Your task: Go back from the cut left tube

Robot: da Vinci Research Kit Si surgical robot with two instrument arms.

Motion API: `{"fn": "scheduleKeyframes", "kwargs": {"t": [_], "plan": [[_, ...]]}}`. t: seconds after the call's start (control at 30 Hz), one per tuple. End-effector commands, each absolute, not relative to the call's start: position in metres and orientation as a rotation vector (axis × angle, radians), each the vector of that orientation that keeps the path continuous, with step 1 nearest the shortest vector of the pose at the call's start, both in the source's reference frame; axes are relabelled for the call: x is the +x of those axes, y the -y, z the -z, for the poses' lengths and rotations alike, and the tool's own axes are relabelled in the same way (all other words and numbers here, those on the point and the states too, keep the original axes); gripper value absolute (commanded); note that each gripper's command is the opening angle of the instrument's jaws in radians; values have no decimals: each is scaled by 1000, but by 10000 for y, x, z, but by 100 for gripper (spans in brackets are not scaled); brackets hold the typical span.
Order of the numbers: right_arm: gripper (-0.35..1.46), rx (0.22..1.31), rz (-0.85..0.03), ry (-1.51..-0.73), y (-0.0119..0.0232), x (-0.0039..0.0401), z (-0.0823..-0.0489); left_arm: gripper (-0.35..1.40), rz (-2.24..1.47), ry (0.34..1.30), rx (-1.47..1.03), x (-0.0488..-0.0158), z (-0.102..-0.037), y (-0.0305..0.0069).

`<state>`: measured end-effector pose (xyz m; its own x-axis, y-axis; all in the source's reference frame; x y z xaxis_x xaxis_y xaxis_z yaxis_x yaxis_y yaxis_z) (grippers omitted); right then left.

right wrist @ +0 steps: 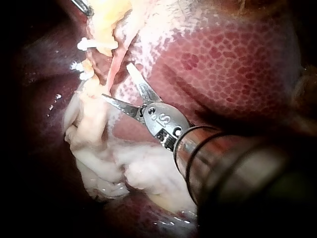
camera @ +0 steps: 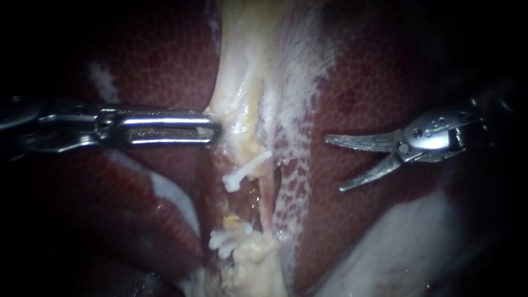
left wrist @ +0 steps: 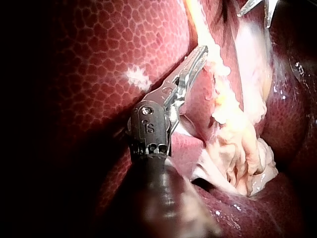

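My right instrument [camera: 335,163] is hanging over the liver [camera: 374,82], well apart from the pale strip of tissue [camera: 242,82] that is running down the middle of the endoscope view. Its claw is standing wide, the two curved blades splayed and gripping nothing. They are pointing toward the strip but touching none of it.

The cut left tube [camera: 233,221] is lying in two stumps within that strip. An upper clip [camera: 242,171] is sealing one end, lower clips [camera: 224,240] are sealing the other, and an open gap is showing between them. A thin pink tube [camera: 269,192] is running just beside the gap, and it looks whole.

My left instrument [camera: 215,132] is coming in level from the side. Its claw is closed narrow on the edge of the pale strip, above the upper clip. I judge it is holding there to keep the strip stretched and the stumps exposed.

With the blades this far off, I am reading the retreat as largely done. Any further pull-back should run straight along the shaft, away from the pink tube and the clips. The open blades are the risk if they swing sideways over the liver.
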<state>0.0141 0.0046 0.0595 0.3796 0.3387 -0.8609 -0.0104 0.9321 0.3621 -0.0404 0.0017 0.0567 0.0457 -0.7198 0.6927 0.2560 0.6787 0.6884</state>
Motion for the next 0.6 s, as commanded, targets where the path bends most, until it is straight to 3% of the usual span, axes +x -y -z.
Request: {"fn": "scheduleKeyframes", "kwargs": {"t": [0.03, 0.6], "plan": [[141, 320, -228, -1165, -46, 140, -595, -35, 782, 1328, 434, -404, -568, -18], [141, 318, -231, -1170, -46, 140, -595, -35, 782, 1326, 441, -406, -569, -16]]}}
